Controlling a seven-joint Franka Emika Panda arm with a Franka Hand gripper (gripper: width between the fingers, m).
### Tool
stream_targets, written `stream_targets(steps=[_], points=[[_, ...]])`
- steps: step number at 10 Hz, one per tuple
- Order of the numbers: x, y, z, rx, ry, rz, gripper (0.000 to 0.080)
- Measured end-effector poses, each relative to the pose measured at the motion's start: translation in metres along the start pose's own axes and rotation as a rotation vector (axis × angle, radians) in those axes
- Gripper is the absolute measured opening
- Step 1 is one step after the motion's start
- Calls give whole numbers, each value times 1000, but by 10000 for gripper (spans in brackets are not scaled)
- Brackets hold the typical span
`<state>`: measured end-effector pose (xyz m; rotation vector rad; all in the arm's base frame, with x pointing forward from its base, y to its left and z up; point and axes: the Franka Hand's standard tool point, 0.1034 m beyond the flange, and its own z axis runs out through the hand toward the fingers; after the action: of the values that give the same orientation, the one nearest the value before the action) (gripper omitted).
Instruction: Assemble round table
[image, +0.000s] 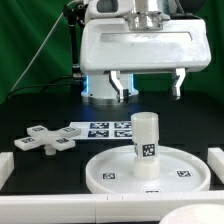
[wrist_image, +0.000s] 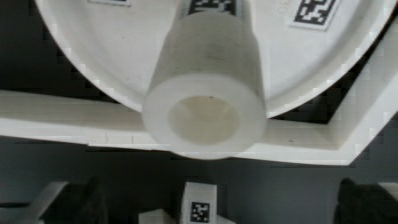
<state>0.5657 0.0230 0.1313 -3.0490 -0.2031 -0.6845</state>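
Note:
The large round rimmed disc (image: 108, 172) lies flat on the table, tags facing up. The short cylindrical leg (image: 146, 146) stands upright on its middle. In the wrist view I look down onto the leg's hollow top (wrist_image: 210, 118), with the disc (wrist_image: 107, 45) behind it. The cross-shaped piece (image: 45, 140) lies on the table at the exterior view's left. My gripper (image: 149, 93) hangs above and behind the leg, open and empty, touching nothing. Its dark fingers (wrist_image: 63, 203) stand wide apart in the wrist view.
The marker board (image: 100, 129) lies behind the disc. A low white fence (image: 110, 207) runs along the front, with ends at both sides (image: 216, 165); it also shows in the wrist view (wrist_image: 71, 115). A white tagged piece (wrist_image: 199, 207) shows between the fingers.

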Motion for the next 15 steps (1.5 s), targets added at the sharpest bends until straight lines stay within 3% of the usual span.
stream_targets(steps=[2,3,5,8,10,15], points=[[-2,5,3,-5,0,-1,649],[-9,3,8,20,-80,2,649],[-9,8,14,55,-201,16,649],[-11,-1,18,122,-392,24,649],[-13,-3,23,143,-455,25,649],[-11,8,30,134,-422,15,649]])
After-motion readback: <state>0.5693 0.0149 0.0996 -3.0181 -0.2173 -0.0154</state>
